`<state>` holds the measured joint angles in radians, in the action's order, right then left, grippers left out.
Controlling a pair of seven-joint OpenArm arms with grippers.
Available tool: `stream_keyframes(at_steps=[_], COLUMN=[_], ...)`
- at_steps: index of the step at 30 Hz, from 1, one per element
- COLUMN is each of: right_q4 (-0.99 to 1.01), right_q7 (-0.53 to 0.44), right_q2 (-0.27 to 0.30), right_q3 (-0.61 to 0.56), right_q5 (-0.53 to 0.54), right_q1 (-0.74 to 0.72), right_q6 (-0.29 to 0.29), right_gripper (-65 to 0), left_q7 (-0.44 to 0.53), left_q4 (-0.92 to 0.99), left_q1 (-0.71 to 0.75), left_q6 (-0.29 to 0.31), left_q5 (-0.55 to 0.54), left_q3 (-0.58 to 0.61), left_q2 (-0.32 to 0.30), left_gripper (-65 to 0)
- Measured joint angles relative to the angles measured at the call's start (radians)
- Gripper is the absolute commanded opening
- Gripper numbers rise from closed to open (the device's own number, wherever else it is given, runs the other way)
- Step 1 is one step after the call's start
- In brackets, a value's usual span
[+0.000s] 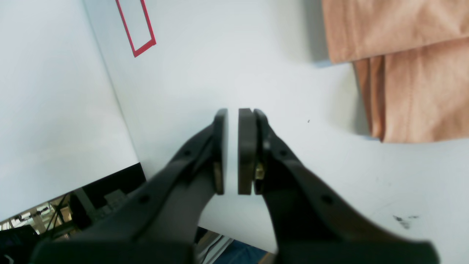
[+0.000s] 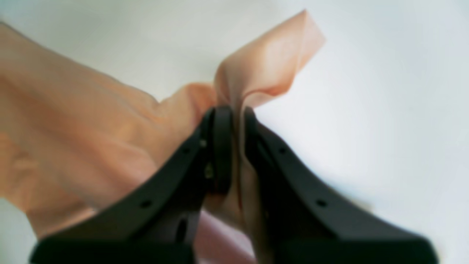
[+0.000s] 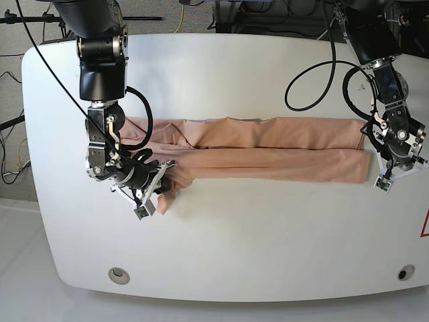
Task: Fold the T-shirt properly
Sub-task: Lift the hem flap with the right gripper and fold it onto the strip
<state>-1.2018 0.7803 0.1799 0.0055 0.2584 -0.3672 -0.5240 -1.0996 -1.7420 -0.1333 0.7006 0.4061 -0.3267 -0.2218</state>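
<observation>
The peach T-shirt point(image 3: 281, 151) lies folded into a long narrow strip across the middle of the white table point(image 3: 234, 235). At its left end in the base view, my right gripper point(image 3: 159, 182) is shut on a bunched corner of the cloth. The right wrist view shows the pinched T-shirt point(image 2: 91, 128) between the black fingers of that gripper point(image 2: 238, 110), a flap sticking up past the tips. My left gripper point(image 3: 391, 169) hovers just off the strip's other end. In the left wrist view this gripper point(image 1: 237, 112) is shut and holds nothing, and the T-shirt point(image 1: 403, 73) lies to its upper right.
A red tape outline point(image 1: 135, 29) marks the table near the left arm, also seen as red tape point(image 3: 425, 225) at the edge of the base view. Two round holes point(image 3: 118, 274) point(image 3: 402, 272) sit near the front edge. Cables point(image 3: 315, 80) loop over the far side.
</observation>
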Motion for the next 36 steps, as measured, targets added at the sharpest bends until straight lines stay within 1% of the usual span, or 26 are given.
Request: stream_keyframes(at_steps=[5,11,14,23,28,36], right_q4=[-0.107,-0.227,-0.276,-0.428,-0.491,-0.561], right_q7=[0.046,0.119,0.129,0.196,0.213,0.211], right_q2=[-0.003,-0.01,-0.017,-0.022,-0.022,-0.022], right_q3=[0.012,0.06,0.073,0.074,0.074,0.074], right_q5=[0.0,-0.002,-0.003,0.0,-0.001,0.001], right_q1=[0.052,0.106,0.123,0.187,0.221,0.29], right_q6=[0.0,0.0,0.003,0.0,0.0,0.0], right_gripper=[-63.6,-63.6,-63.6,-63.6,-63.6,-63.6], left_q7=[0.0,0.0,0.0,0.0,0.0,0.0], left_q4=[0.0,0.0,0.0,0.0,0.0,0.001], left_q1=[0.0,0.0,0.0,0.0,0.01,0.022], left_q6=[0.0,0.0,0.0,0.0,0.0,0.0], left_q5=[0.0,0.0,-0.001,-0.004,-0.004,-0.004], left_q3=[0.0,0.0,0.0,0.002,0.002,0.002], left_q2=[0.0,0.0,0.0,0.0,0.0,0.002], left_gripper=[-60.7,-60.7,-60.7,-60.7,-60.7,-60.7])
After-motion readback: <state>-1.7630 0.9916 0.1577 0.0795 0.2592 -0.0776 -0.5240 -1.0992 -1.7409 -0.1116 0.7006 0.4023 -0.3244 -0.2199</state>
